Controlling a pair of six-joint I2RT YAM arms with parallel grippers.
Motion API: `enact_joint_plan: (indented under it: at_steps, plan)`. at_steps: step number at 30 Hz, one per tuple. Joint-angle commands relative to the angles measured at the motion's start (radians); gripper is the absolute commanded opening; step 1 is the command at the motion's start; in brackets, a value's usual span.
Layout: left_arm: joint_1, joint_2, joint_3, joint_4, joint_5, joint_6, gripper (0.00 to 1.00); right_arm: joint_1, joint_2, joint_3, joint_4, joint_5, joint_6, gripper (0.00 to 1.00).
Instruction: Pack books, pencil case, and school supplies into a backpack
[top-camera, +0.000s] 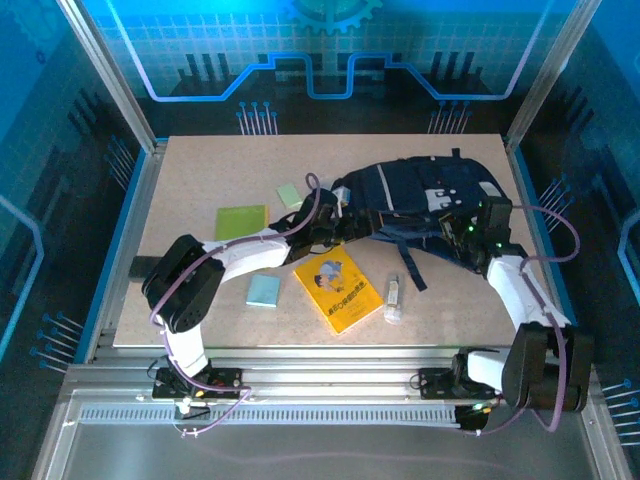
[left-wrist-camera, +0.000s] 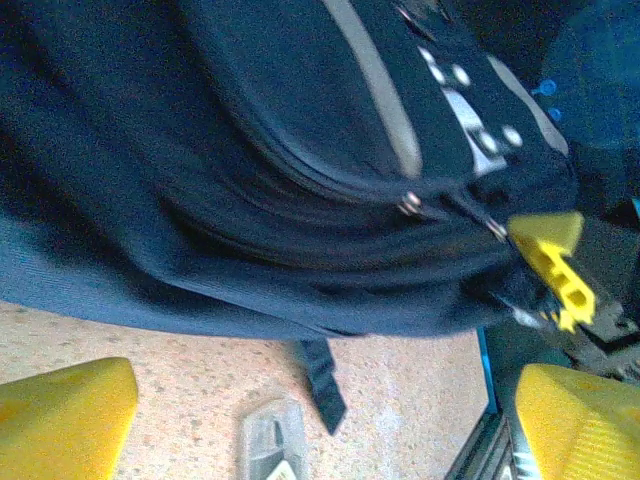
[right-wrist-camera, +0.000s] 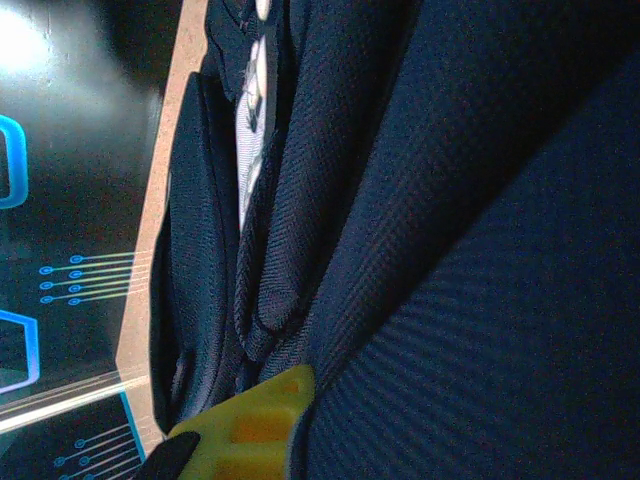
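The right pincer (top-camera: 453, 227) clamped the backpack (top-camera: 400, 190), contents hidden, just ahead of the wide-gaping left pincer (left-wrist-camera: 320, 405).

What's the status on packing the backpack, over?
Left claw open beside backpack. Right claw shut at its zipper edge, grip unclear. Orange-yellow book, lime-green book on table, unpacked. Nothing seen blocking.

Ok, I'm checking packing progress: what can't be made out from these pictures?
Backpack interior: its own fabric covers it in the top view; the wrist views sit too close.
Right fingers: cut off by the right wrist view's bottom edge; whether they pinch fabric is unclear.
Orange-yellow book print: too small in the top view.
Clear tube: cut by the left wrist view's bottom edge.
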Motion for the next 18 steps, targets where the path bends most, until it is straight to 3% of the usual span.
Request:
enact_joint_plan:
  at_steps: [1,7,11,18]
  plan:
    - [-0.040,-0.048,0.040,0.004,0.034,0.157,0.85,0.049,0.038,0.122,0.056,0.013,0.057,0.00]
    - [-0.118,-0.024,0.061,-0.057,0.017,0.369,0.72,0.095,0.099,0.246,-0.108,0.125,0.191,0.00]
    - [-0.146,0.051,0.135,-0.062,-0.002,0.414,0.72,0.129,0.109,0.269,-0.110,0.162,0.217,0.00]
    - [-0.147,0.198,0.292,-0.016,-0.031,0.462,0.75,0.143,0.138,0.296,-0.105,0.117,0.219,0.00]
